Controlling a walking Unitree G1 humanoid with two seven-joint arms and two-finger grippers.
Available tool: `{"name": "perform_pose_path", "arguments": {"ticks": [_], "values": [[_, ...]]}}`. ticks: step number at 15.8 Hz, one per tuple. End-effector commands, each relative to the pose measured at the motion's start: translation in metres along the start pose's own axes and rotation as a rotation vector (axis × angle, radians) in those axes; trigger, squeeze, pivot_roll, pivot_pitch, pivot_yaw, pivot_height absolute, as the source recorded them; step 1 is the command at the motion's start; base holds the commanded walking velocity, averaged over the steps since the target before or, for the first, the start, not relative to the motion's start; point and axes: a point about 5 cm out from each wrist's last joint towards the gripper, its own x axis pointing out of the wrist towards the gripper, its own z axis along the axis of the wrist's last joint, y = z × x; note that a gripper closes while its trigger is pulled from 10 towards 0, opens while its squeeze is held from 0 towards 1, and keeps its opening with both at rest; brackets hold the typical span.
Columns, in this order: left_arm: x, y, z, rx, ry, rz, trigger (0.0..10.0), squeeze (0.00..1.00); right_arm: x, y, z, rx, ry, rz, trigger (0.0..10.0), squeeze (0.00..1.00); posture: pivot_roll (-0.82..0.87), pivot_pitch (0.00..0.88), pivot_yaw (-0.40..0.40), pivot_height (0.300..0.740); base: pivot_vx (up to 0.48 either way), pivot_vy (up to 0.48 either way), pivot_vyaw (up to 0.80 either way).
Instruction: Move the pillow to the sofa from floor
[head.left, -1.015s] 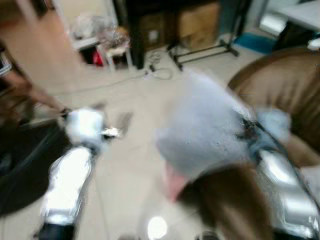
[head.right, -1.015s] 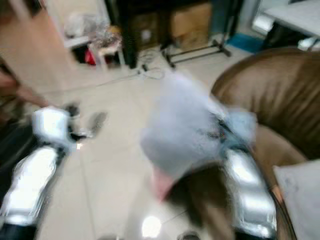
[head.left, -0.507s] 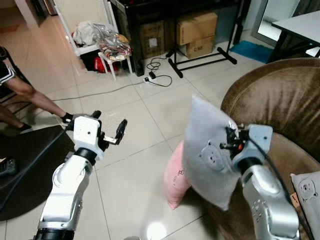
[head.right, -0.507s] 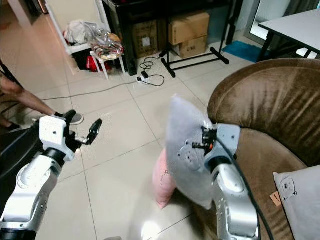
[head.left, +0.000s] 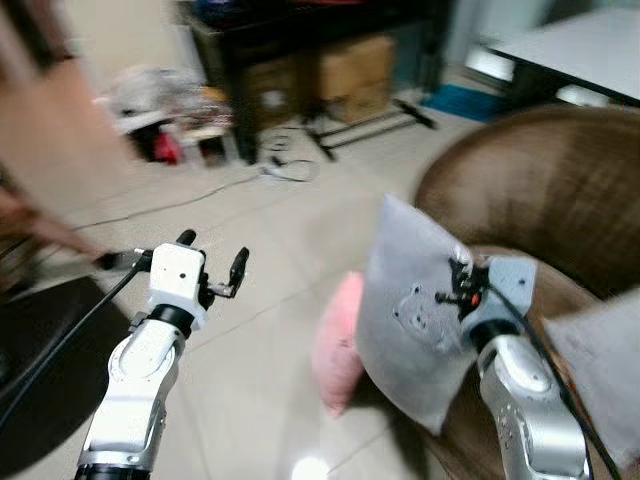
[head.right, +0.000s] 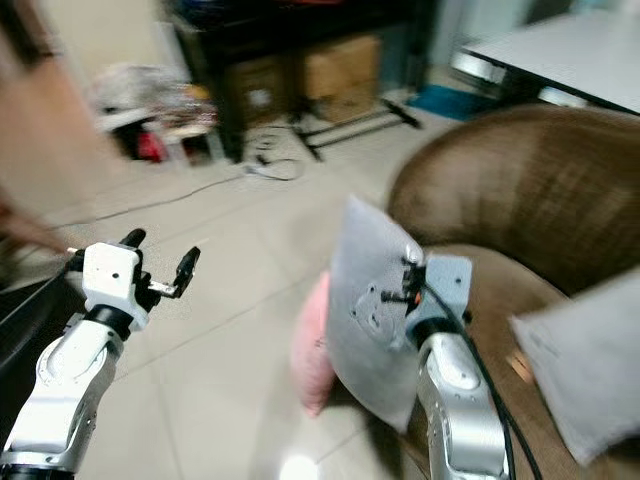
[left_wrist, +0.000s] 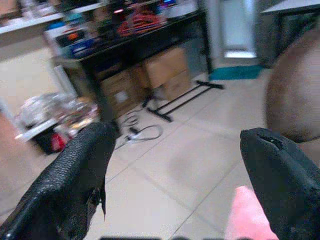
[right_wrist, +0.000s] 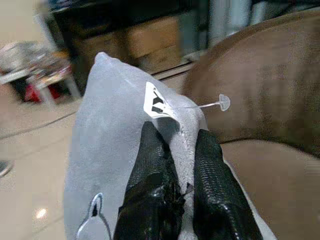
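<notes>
Fingers of the right gripper (right_wrist: 172, 187) are clenched on the seam at the edge of the grey pillow (head.left: 415, 315), next to a white tag (right_wrist: 157, 102) on its plastic barb. The pillow is held off the floor, hanging upright beside the front of the brown sofa (head.left: 545, 190), its lower corner down near the sofa's base. Just beside it, a pink pillow (head.left: 338, 340) is seen leaning on the tiled floor (head.left: 280, 250). Another grey cushion (head.right: 585, 365) is already lying on the seat.

The left gripper (head.left: 212, 268) is held out over the tiles, well apart from the pillow, its fingers spread and nothing between them.

Further out, cardboard boxes (head.left: 350, 65) under a dark desk and a cable (head.left: 285, 170) on the floor can be made out, though the head views are blurred.

The grip is judged thin — only a pinch of fabric at one edge is taken, so the pillow could be shaken loose by a swing toward the seat. The low corner could also be caught on the sofa's front — unless it is lifted higher.
</notes>
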Motion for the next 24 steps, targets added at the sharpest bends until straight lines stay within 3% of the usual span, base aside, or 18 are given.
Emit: {"name": "perform_pose_path", "arguments": {"ticks": [1, 3, 10, 11, 12, 14, 22, 24], "values": [[0.001, 0.002, 0.001, 0.025, -0.006, -0.005, 10.0, 0.27, 0.001, 0.001, 0.024, -0.005, -0.134, -0.022, 10.0, 0.00, -0.09, 0.000, 0.100, 0.740, 0.000, 0.000, -0.80], [0.001, 0.001, 0.000, 0.046, 0.014, -0.022, 10.0, 0.27, 0.002, -0.003, 0.030, 0.012, -0.205, -0.106, 10.0, 0.00, -0.09, 0.000, 0.100, 0.740, 0.000, 0.000, -0.80], [0.001, 0.001, 0.004, 0.056, -0.006, -0.026, 10.0, 0.27, 0.006, -0.003, 0.030, 0.112, -0.221, -0.177, 10.0, 0.00, -0.08, 0.000, 0.104, 0.740, 0.000, 0.000, -0.80], [0.001, 0.001, 0.004, 0.051, -0.005, -0.030, 10.0, 0.27, 0.007, -0.001, 0.028, 0.133, -0.193, -0.151, 10.0, 0.00, -0.08, 0.000, 0.105, 0.740, 0.000, 0.000, -0.80], [0.001, 0.001, 0.003, 0.042, -0.001, -0.031, 10.0, 0.27, 0.006, 0.006, 0.021, 0.171, -0.116, -0.018, 10.0, 0.00, -0.08, 0.000, 0.104, 0.740, 0.000, 0.000, -0.80], [0.000, 0.002, 0.001, 0.038, 0.028, -0.003, 10.0, 0.29, 0.004, 0.010, 0.009, 0.142, -0.040, 0.015, 10.0, 0.00, -0.08, 0.000, 0.102, 0.740, 0.000, 0.000, -0.80], [-0.001, -0.001, 0.007, 0.020, -0.023, -0.042, 10.0, 0.31, 0.006, 0.016, 0.011, 0.115, -0.023, 0.072, 10.0, 0.00, -0.08, 0.000, 0.090, 0.740, 0.033, 0.000, -0.80], [-0.002, 0.000, 0.008, 0.014, -0.031, -0.041, 10.0, 0.32, 0.006, 0.019, 0.012, 0.116, -0.028, 0.091, 10.0, 0.00, -0.08, 0.000, 0.087, 0.740, 0.311, 0.000, 0.00]]}}
